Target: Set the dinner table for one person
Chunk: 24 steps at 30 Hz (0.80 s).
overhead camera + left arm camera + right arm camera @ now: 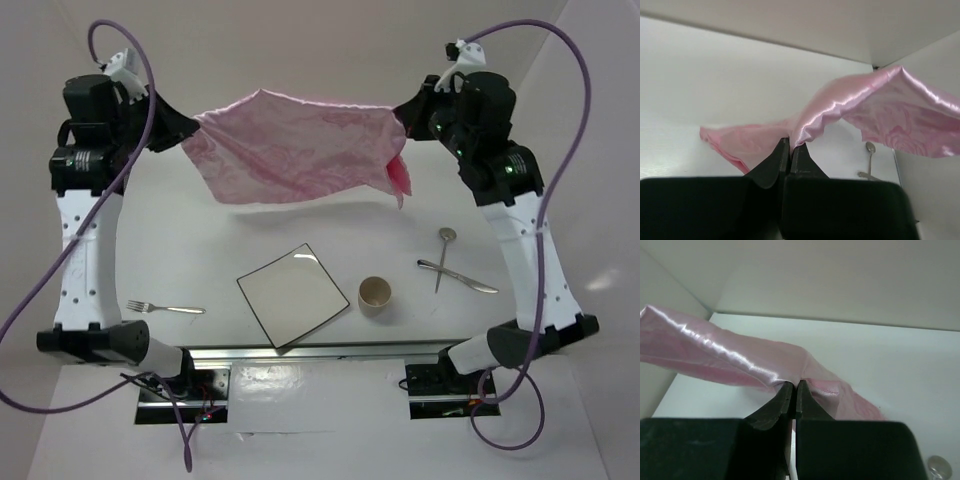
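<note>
A shiny pink cloth (295,150) hangs stretched in the air above the far part of the white dinner table (210,245). My left gripper (192,122) is shut on its left corner; the left wrist view shows the cloth (880,107) pinched at the gripper (790,144). My right gripper (402,118) is shut on its right corner; the right wrist view shows the cloth (730,357) pinched at the gripper (792,385). A square white plate (293,294) with a dark rim lies near the front middle.
A fork (165,307) lies at the front left. A paper cup (375,295) stands right of the plate. A spoon (443,256) and a knife (458,276) lie crossed at the right; the spoon shows in the left wrist view (870,156). White walls enclose the table.
</note>
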{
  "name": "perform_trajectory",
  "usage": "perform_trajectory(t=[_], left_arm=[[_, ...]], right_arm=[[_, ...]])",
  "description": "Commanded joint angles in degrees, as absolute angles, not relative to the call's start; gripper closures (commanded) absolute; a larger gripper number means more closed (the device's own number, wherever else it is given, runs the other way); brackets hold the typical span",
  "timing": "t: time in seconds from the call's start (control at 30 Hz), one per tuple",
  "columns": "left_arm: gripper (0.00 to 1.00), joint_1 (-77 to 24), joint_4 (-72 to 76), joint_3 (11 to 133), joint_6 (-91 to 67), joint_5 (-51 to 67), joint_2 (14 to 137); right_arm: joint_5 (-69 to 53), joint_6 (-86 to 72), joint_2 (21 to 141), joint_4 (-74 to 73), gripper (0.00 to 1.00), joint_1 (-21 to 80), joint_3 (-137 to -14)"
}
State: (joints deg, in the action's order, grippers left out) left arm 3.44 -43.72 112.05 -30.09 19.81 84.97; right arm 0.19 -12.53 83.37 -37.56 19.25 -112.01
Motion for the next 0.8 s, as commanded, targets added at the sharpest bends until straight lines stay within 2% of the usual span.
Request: perform_trajectory(t=[0.0,0.17,0.4,0.67,0.77], left_arm=[[1.00,4.0,-44.7,113.1,-28.7,16.0,79.6],[1.00,4.0,-45.3,116.4,-28.7,16.0,80.7],[1.00,4.0,-43.4,123.9,-28.7,18.3,92.8],[1.00,5.4,-41.4,138.6,-29.9,21.5,108.2],[1.00,8.1,-38.8,139.1,-33.3,25.4,110.4]], right_arm=[[-0.3,-12.9,78.1,-38.8,1.00,19.1,-110.3],[1.9,-11.3,78.0,-40.1,1.00,17.8,-110.8],[-4.4,-8.7,88.1,-31.7,1.00,10.8,-110.8],[-7.1,-9.8,101.6,-24.6,1.00,8.0,-122.1],[-7.1,-10.5,103.6,-23.1,1.00,7.5,-124.1]])
